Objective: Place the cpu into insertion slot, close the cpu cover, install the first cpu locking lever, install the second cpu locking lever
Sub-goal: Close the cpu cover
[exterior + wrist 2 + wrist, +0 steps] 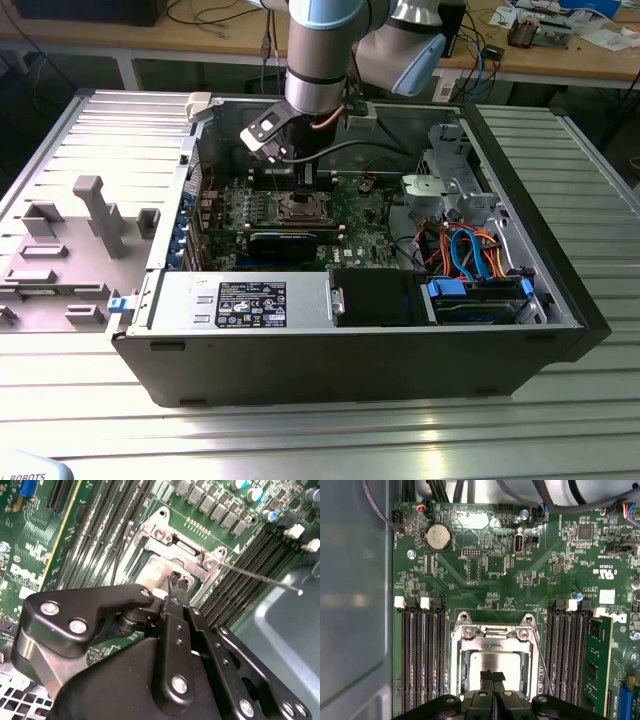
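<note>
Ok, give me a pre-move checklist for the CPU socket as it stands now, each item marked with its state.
1. The cpu lies in the insertion slot, its grey top showing through the window: ok.
2. The cpu cover is down over the chip, framing it: ok.
3. The gripper is shut, its fingertips over the chip's middle: ok.
4. Whether the tips touch the chip: cannot tell.
5. The locking lever stands out over the memory slots, not latched: not ok.
6. The second lever's state: cannot tell.
</note>
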`<state>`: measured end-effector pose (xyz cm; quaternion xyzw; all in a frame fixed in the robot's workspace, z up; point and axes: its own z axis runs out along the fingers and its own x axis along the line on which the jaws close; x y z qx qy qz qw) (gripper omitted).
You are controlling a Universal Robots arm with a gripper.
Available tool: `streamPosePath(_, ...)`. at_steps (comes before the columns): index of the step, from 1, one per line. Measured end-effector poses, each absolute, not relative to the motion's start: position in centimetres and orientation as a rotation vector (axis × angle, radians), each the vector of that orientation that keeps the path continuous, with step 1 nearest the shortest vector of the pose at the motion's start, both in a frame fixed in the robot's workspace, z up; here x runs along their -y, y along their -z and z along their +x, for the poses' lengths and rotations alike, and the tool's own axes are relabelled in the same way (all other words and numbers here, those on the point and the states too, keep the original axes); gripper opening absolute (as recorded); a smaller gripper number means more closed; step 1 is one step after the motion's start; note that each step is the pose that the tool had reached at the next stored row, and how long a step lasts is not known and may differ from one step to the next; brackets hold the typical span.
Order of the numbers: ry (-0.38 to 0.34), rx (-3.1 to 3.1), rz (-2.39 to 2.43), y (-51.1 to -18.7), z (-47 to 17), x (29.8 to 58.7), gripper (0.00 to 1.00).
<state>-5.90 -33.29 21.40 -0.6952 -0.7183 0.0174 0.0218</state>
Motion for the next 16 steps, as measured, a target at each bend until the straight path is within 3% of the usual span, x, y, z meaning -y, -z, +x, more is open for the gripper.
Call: streamPosePath(16, -0.051, 2.224, -2.152, -24.9, -5.8, 33.3, 0.11)
